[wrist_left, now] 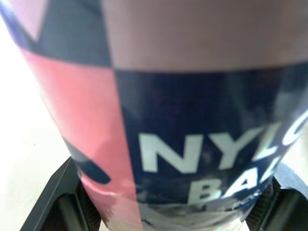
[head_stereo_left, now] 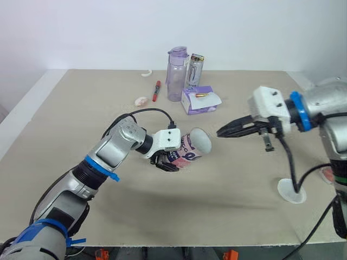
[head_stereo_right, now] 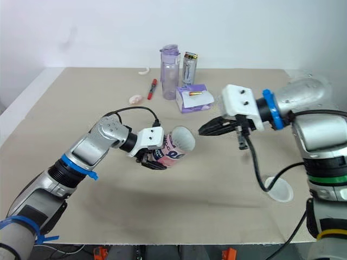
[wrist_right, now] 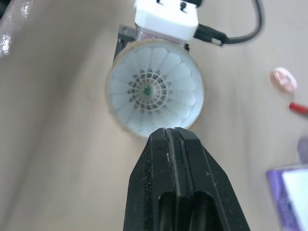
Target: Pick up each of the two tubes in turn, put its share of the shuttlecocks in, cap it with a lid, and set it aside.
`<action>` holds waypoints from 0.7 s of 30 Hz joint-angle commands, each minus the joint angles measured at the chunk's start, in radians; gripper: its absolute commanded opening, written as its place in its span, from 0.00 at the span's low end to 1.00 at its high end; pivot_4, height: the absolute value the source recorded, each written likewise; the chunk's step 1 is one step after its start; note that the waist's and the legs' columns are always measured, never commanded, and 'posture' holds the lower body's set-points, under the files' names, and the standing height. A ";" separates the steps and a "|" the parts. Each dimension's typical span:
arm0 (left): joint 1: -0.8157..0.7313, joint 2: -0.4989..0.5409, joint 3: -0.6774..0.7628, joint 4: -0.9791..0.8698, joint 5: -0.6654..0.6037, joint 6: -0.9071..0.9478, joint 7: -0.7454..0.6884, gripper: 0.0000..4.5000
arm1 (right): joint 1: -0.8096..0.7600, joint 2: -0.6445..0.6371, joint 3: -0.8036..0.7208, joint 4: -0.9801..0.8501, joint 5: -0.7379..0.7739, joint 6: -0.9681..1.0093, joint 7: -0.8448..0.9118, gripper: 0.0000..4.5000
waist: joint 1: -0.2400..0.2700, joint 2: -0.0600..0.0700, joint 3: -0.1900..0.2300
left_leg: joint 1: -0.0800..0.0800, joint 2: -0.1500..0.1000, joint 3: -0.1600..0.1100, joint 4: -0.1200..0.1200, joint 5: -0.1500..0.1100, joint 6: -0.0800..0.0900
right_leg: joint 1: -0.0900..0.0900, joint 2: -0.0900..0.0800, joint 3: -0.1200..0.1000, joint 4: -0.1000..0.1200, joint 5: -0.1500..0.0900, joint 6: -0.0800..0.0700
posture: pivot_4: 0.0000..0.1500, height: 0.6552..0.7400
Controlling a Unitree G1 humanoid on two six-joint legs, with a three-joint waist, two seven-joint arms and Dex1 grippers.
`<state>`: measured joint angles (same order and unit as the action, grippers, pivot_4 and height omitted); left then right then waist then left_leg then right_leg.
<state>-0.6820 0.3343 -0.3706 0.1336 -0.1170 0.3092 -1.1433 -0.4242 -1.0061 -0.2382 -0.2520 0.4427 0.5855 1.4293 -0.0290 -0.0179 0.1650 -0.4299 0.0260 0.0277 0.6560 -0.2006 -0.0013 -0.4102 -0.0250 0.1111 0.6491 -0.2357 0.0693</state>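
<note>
Beige tabletop (head_stereo_left: 217,206) runs back to a white wall, and above its middle the tube (head_stereo_left: 190,147) (pink and navy print, lettering partly readable in the left wrist view) is held tilted, mouth end higher, in the left gripper (head_stereo_left: 168,161), whose 2 fingers clamp its body from either side. Its open mouth faces the robot's right, and the white skirt of a shuttlecock (wrist_right: 151,91) sits inside, filling the opening. The right gripper (head_stereo_left: 221,131) points at that mouth from just beside it, not touching, its fingers pressed together with nothing between them. 1 white lid (head_stereo_left: 291,190) lies flat on the table near the right edge, under the right arm. Farther back stand a purple bottle (head_stereo_left: 177,73) and a can (head_stereo_left: 194,71), with a purple box (head_stereo_left: 199,100) in front and a red pen (head_stereo_left: 156,91) beside them.
</note>
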 commanded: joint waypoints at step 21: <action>0.128 -0.128 -0.028 0.151 -0.024 -0.347 -0.043 0.73 | 0.402 -0.161 -0.192 0.286 -0.134 -0.303 -0.014 0.15 | 0.006 0.001 0.001 | -0.006 -0.003 -0.002 0.003 0.001 0.000 | -0.004 0.001 0.000 -0.001 0.001 0.008 | 1.00 1.00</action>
<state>-0.5434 0.2070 -0.3895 0.2687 -0.1567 -0.0216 -1.1808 -0.0132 -1.1247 -0.4043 -0.0122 0.3127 0.3047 1.3994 -0.0227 -0.0172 0.1657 -0.4363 0.0232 0.0254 0.6585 -0.2000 -0.0013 -0.4146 -0.0238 0.1112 0.6484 -0.2346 0.0768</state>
